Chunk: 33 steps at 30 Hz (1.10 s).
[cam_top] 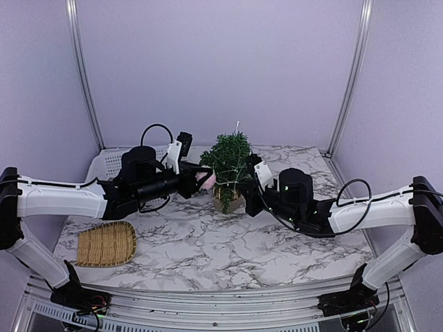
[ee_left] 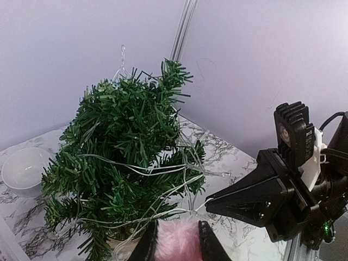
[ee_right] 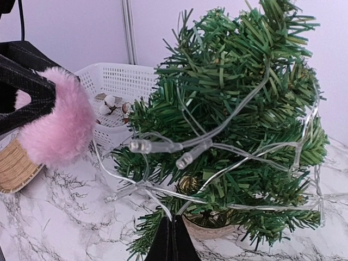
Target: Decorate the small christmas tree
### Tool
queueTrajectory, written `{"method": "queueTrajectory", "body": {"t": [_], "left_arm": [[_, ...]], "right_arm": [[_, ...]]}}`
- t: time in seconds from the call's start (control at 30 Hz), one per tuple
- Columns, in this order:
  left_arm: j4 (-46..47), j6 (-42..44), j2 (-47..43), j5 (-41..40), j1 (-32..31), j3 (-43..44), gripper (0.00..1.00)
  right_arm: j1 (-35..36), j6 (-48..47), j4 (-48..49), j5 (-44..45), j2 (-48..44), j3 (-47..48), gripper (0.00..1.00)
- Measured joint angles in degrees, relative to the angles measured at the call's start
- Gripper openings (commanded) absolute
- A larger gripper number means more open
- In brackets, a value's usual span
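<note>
The small christmas tree (cam_top: 229,162) stands in its tan pot (cam_top: 227,201) mid-table, wrapped in a clear light string (ee_left: 142,169). It also shows in the left wrist view (ee_left: 122,147) and the right wrist view (ee_right: 239,119). My left gripper (ee_left: 176,242) grips a fluffy pink pom-pom (ee_left: 177,243), held just left of the tree (cam_top: 202,178). The pom-pom shows in the right wrist view (ee_right: 60,122). My right gripper (ee_right: 172,235) is shut on the light string's wire (ee_right: 157,204) at the tree's lower right side (cam_top: 250,188).
A white perforated basket (cam_top: 109,163) sits at the back left, holding cotton-like ornaments (ee_right: 110,101). A woven tan tray (cam_top: 106,243) lies at the front left. A white bowl (ee_left: 24,168) sits beyond the tree. Metal frame posts (cam_top: 351,76) flank the back wall.
</note>
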Motion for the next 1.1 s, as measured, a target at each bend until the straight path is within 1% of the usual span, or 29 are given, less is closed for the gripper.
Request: {"method": "queueTrajectory", "body": {"t": [0.43, 0.67, 1.1], "left_arm": [[1.16, -0.15, -0.33, -2.21, 1.46, 0.0, 0.21], [1.16, -0.33, 1.25, -2.69, 1.86, 0.0, 0.2], [1.2, -0.28, 3.39, -6.05, 1.88, -0.44, 0.2]], "right_arm": [[0.0, 0.22, 1.27, 2.38, 0.48, -0.04, 0.0], [0.0, 0.22, 1.16, 2.4, 3.08, 0.15, 0.0], [0.39, 0.48, 0.55, 3.54, 4.68, 1.16, 0.0]]}}
